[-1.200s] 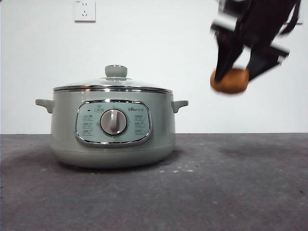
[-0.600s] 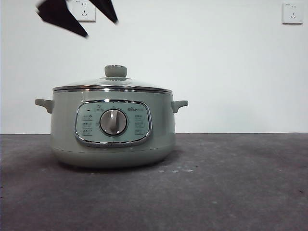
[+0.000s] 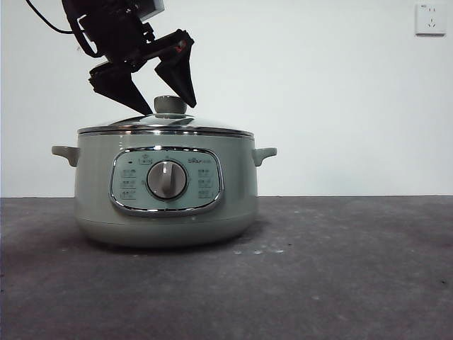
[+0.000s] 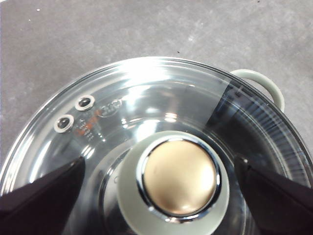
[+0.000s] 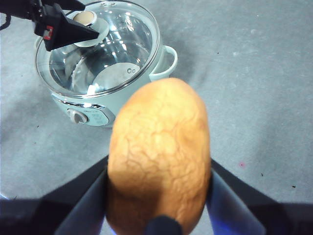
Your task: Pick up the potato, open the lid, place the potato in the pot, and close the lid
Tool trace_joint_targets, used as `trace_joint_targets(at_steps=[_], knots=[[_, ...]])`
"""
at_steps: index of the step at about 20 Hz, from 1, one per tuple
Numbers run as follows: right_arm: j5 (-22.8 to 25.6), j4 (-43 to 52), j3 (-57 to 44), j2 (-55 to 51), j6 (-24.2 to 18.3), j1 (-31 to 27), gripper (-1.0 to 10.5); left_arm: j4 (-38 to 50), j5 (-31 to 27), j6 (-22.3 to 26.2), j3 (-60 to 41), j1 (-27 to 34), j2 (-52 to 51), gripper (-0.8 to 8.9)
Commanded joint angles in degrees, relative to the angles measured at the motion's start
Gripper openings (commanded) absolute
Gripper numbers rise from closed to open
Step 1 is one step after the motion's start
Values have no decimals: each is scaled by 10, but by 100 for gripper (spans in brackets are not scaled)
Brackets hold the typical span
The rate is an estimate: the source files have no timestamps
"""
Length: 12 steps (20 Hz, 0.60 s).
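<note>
Opening the lid (image 3: 166,125): left gripper (image 3: 157,95) spread wide, empty, astride the knob (image 4: 179,177). Next: descend, pinch, lift. Right gripper (image 5: 157,196) clamped on the potato (image 5: 160,156), waiting to the right of the pot (image 5: 88,113).

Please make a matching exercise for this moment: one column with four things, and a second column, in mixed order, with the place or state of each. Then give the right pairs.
Things:
1. potato
2. lid
3. left gripper
4. pot

Places or states:
A. open, its jaws on either side of the knob
B. on the grey table, dial facing the front camera
C. held between the right gripper's jaws, high above the table
D. closed on the pot, two small holes in its glass

Pairs: 1-C, 2-D, 3-A, 4-B
</note>
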Motion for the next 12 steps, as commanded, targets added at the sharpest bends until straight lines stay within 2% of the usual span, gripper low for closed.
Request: trace_joint_targets(at_steps=[1,4,5,8,12], knots=[[-2,2,-1,0,-6,1,-16,5,-1,5,2,-4,10,593],[-2,2,-1,0,-6,1,-16,3,-1,5,2,-7,16,591],[-2,2,-1,0,-6,1,-16,2,-2,5,2,-7,17,549],[-1,2,-1,0,-6,1,-16,-1,-1,5,2,-7,17,322],[1,2,0,0,-6,1,-16,-2,-1,-1,2,-6,17,167]])
